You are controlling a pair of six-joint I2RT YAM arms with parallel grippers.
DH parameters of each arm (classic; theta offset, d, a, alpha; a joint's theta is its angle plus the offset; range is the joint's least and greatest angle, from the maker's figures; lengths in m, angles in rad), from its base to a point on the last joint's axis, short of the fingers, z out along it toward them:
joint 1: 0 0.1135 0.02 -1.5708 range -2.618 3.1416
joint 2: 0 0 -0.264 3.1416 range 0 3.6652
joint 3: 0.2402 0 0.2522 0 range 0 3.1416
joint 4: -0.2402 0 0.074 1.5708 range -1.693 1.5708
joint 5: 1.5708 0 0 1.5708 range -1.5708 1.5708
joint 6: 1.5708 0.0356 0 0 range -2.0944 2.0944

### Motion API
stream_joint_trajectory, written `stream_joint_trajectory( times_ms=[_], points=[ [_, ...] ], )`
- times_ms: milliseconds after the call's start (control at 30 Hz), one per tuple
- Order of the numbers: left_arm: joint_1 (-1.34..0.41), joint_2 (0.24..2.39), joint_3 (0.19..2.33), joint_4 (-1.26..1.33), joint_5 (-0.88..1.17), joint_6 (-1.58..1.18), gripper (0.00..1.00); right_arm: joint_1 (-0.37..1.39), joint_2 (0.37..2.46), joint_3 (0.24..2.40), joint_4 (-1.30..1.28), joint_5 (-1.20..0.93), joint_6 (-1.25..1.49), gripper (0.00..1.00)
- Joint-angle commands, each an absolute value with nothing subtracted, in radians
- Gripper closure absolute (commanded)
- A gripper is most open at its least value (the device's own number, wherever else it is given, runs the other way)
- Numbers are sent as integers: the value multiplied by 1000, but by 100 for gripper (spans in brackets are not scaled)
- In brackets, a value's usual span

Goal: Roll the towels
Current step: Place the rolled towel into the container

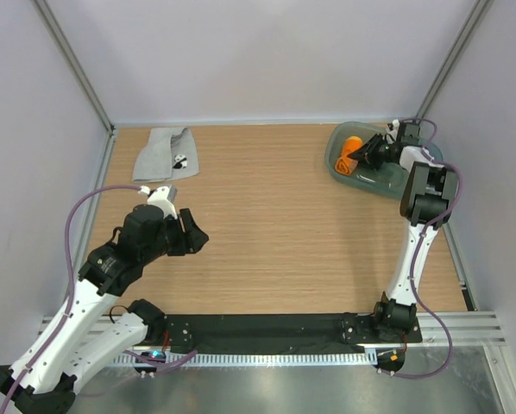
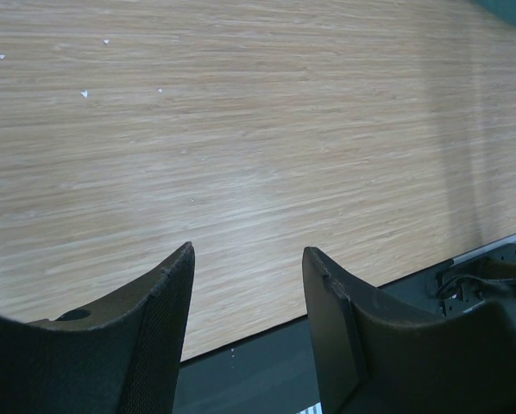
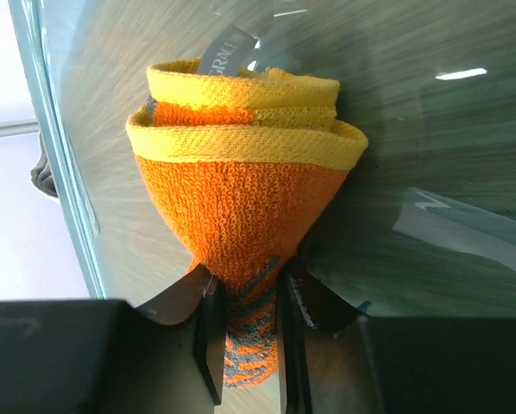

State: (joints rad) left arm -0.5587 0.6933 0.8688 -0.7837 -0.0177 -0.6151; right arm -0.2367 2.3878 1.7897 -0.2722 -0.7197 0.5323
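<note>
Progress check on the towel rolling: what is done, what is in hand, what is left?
Done: the orange towel is rolled up. In hand: the right gripper is shut on its middle, holding it inside the tub. Remaining: the grey towel lies unrolled at the far left of the table; the left gripper hangs open, holding nothing.

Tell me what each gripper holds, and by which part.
Right gripper pinches the rolled orange towel by its middle, inside the tub. Left gripper is open, holding nothing.

Tiny black-and-white speck (image 1: 179, 160) on the grey towel (image 1: 154, 153), too small for any identification.
</note>
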Motion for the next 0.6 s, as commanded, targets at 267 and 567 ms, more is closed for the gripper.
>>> stream_joint_trajectory(
  times_ms=[267, 567],
  points=[
    [-560, 689, 867, -779, -28, -592, 46, -222, 2430, 1913, -529, -531, 471, 44],
    [-557, 693, 867, -778, -31, -592, 46, -215, 2375, 1940, -644, -462, 446, 30]
  ],
)
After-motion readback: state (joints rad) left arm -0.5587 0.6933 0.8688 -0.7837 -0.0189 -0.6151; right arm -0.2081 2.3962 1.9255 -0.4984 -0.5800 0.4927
